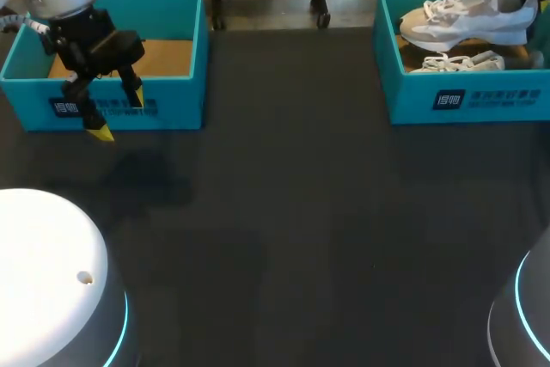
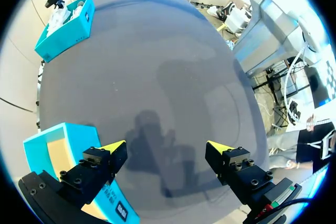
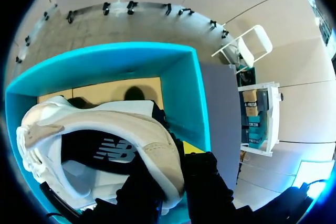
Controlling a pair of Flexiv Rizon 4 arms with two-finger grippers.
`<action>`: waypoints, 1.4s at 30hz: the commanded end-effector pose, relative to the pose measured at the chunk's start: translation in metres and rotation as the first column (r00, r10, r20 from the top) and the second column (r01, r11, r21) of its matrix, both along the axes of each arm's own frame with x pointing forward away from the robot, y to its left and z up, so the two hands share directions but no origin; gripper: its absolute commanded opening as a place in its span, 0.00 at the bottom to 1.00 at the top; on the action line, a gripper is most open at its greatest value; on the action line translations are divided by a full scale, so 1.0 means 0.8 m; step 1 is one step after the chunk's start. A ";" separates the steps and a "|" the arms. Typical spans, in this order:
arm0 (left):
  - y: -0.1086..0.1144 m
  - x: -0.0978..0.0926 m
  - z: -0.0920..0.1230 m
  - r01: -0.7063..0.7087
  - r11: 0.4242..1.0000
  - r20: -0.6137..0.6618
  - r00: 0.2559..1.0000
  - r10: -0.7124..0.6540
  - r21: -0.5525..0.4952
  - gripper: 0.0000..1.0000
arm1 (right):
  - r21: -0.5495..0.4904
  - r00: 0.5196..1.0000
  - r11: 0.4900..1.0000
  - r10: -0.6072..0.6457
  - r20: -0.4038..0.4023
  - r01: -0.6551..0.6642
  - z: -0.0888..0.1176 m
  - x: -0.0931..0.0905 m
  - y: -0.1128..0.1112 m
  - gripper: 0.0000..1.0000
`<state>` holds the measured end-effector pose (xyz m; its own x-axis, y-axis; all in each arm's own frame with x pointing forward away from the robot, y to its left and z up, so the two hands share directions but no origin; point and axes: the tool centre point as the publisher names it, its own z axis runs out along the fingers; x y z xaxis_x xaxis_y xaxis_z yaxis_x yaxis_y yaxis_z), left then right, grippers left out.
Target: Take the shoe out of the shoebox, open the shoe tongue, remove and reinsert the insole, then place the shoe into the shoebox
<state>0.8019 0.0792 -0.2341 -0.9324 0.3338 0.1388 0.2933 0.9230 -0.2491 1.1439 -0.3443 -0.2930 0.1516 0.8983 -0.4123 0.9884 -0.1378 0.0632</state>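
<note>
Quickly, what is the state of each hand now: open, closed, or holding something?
Left hand: open, holding nothing.
Right hand: closed on the heel rim of the white and beige fabric sneaker.

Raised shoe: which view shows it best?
Head view: nearly all the shoe shows side-on over the right shoebox. Right wrist view shows only its heel end at the right gripper. Left wrist view shows just white specks in the far box.
</note>
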 end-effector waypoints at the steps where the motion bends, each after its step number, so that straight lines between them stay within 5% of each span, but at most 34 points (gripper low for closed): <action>1: 0.001 -0.001 0.000 0.001 1.000 0.002 1.000 -0.001 0.003 1.00 | 0.007 1.000 1.000 0.003 0.008 -0.003 -0.009 -0.004 -0.002 0.00; 42: 0.001 -0.001 0.000 0.001 1.000 0.002 1.000 -0.001 0.003 1.00 | 0.037 0.999 0.999 0.028 -0.041 -0.027 -0.081 0.023 0.002 0.00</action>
